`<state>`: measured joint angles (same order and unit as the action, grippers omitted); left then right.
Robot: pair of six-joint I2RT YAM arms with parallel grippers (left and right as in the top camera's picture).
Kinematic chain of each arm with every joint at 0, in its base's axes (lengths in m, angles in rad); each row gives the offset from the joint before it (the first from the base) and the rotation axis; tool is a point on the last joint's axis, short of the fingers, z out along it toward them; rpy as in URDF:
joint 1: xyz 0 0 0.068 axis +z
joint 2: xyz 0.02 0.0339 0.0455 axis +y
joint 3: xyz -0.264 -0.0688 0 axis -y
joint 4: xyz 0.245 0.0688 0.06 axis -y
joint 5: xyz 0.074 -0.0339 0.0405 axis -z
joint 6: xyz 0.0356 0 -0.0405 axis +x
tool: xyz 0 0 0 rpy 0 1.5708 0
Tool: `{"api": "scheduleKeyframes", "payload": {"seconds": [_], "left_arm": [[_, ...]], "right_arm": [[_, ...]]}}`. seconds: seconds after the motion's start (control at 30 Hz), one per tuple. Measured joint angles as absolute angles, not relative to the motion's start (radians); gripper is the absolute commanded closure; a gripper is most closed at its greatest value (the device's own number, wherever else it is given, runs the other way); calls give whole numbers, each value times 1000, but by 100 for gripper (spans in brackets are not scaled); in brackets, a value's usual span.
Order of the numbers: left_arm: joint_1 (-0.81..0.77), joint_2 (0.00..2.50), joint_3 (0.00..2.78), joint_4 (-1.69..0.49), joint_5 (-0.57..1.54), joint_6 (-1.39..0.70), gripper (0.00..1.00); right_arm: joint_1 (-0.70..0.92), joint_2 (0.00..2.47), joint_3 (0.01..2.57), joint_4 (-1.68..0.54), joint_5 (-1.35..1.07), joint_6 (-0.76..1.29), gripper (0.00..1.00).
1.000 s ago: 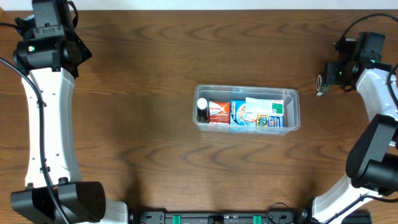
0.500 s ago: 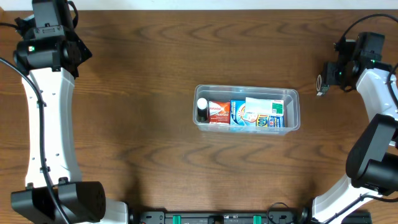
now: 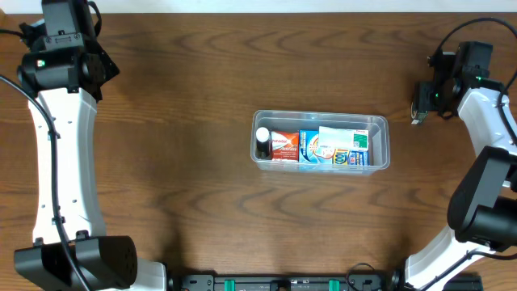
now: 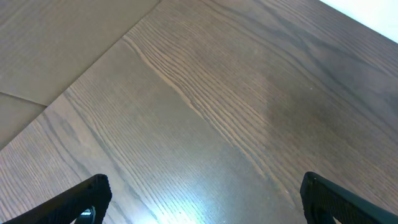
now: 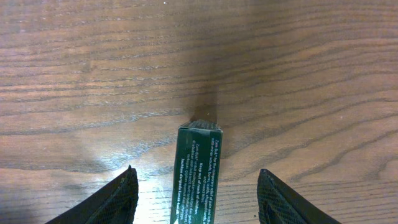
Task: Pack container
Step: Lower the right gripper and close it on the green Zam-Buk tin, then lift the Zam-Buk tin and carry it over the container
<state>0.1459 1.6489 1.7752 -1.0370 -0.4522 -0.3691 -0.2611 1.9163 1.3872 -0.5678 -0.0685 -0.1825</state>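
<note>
The clear container (image 3: 384,123) sits mid-table and holds a small dark bottle (image 3: 262,142) at its left end, a red box (image 3: 284,146), a blue box (image 3: 311,148) and a white and green box (image 3: 346,139). A narrow dark green box (image 5: 198,174) lies on the wood between the half-open fingers of my right gripper (image 5: 196,198), touching neither; the overhead view shows it at the table's right edge (image 3: 418,109). My left gripper (image 4: 199,202) is open and empty at the far left corner (image 3: 69,48).
The table's pale far edge shows at the upper right of the left wrist view (image 4: 373,15). Another edge of the table (image 4: 93,68) runs across that view. Cables hang by the right arm (image 3: 493,32).
My right gripper has shifted slightly toward the middle of the table. The container, its contents and the left arm have not moved.
</note>
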Motion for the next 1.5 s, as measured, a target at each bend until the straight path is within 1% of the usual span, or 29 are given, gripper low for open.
{"api": "scheduleKeyframes", "payload": {"seconds": [0.1,0.3,0.43,0.53,0.63,0.83,0.97,1.03,1.07,1.2,1.27,1.5], "left_arm": [[146,1649,1775,-1037,-452,-369,2],[146,1649,1775,-1037,-452,-369,2],[146,1649,1775,-1037,-452,-369,2],[146,1649,1775,-1037,-452,-369,2],[146,1649,1775,-1037,-452,-369,2],[146,1649,1775,-1037,-452,-369,2],[146,1649,1775,-1037,-452,-369,2],[146,1649,1775,-1037,-452,-369,2],[146,1649,1775,-1037,-452,-369,2],[146,1649,1775,-1037,-452,-369,2],[146,1649,1775,-1037,-452,-369,2],[146,1649,1775,-1037,-452,-369,2]], "right_arm": [[-261,1924,1387,-568,-68,-180,43],[-261,1935,1387,-568,-67,-179,42],[-261,1955,1387,-568,-66,-180,43],[-261,1971,1387,-566,-63,-180,51],[-261,1976,1387,-560,-58,-173,56],[-261,1976,1387,-562,-53,-171,57],[-261,1976,1387,-562,-52,-171,67],[-261,1976,1387,-560,-52,-172,74],[-261,1976,1387,-559,-52,-170,76],[-261,1976,1387,-559,-52,-165,77],[-261,1976,1387,-560,-52,-166,80],[-260,1970,1388,-578,-51,-165,81]]}}
